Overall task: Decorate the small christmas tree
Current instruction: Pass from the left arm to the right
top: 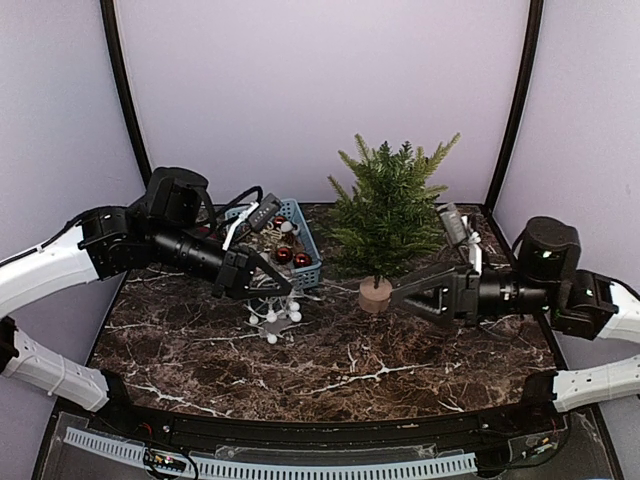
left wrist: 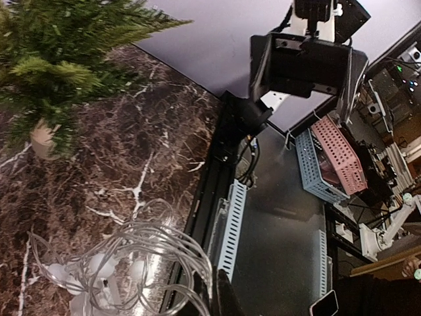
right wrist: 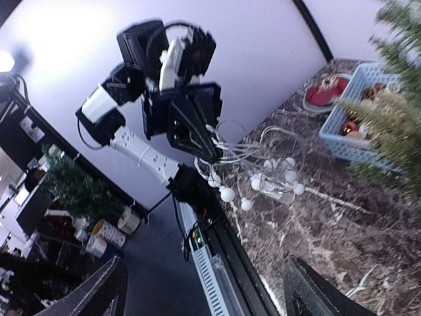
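Matte black at left gripper (top: pixel 284 289) and right gripper (top: pixel 398 297): angular triangular finger frames, cylindrical wrists, bulky rounded joints. White shells on left arm (top: pixel 45 272) and right arm (top: pixel 622 312) toward the frame edges. Looped black cable above the left-hand wrist.

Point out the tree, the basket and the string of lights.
tree (top: pixel 385 205), top view, on its green branches.
basket (top: pixel 310 247), top view, on its right wall.
string of lights (top: pixel 272 318), top view, on a white bulb.
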### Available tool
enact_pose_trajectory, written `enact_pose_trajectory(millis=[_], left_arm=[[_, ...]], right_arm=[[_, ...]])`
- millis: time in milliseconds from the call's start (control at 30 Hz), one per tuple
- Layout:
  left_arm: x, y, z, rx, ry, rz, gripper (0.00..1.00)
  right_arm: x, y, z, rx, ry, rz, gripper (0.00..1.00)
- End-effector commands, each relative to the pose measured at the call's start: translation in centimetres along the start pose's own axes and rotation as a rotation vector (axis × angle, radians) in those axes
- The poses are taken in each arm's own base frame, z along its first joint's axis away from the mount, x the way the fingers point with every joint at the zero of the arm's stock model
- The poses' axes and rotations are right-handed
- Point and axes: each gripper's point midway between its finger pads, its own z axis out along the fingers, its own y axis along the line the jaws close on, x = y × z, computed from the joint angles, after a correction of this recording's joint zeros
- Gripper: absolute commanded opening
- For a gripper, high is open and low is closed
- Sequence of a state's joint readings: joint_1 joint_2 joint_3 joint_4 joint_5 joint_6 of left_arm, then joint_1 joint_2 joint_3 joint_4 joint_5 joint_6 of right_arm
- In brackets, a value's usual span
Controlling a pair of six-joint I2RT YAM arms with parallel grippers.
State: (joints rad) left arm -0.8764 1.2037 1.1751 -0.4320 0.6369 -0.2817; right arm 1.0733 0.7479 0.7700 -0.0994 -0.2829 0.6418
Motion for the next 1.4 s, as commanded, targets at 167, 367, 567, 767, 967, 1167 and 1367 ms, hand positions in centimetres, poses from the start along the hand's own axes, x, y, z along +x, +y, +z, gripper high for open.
enact_pose_trajectory(millis=[167, 367, 567, 767, 967, 1167, 1367], left_arm=[[1.3, -7.0, 2.1, 0.233, 0.043, 0.059, 0.00], [2.0, -9.9, 2.6, 0.366, 0.107, 0.071, 0.00], [1.7, -11.7, 1.9, 0.442, 0.120, 0.090, 0.00], [1.7, -12.0, 1.9, 0.459, 0.128, 0.091, 0.00], [1.8, -12.0, 1.9, 0.458, 0.130, 0.099, 0.00], [1.4, -11.6, 1.6, 0.413, 0.088, 0.139, 0.00], [0.7, -6.4, 2.5, 0.115, -0.001, 0.145, 0.07]], right_arm=[[2.2, 4.5, 5.9, -0.059, 0.001, -0.049, 0.91], [3.9, 3.1, 8.0, -0.018, 0.037, -0.081, 0.94], [4.4, 3.7, 8.9, -0.056, 0.057, -0.095, 0.94], [4.9, 5.0, 10.0, -0.128, 0.094, -0.094, 0.91], [4.7, 5.4, 10.6, -0.143, 0.088, -0.099, 0.62], [4.9, 4.5, 10.6, -0.106, 0.091, -0.082, 0.01], [4.7, 2.7, 10.6, -0.009, 0.066, -0.038, 0.00]])
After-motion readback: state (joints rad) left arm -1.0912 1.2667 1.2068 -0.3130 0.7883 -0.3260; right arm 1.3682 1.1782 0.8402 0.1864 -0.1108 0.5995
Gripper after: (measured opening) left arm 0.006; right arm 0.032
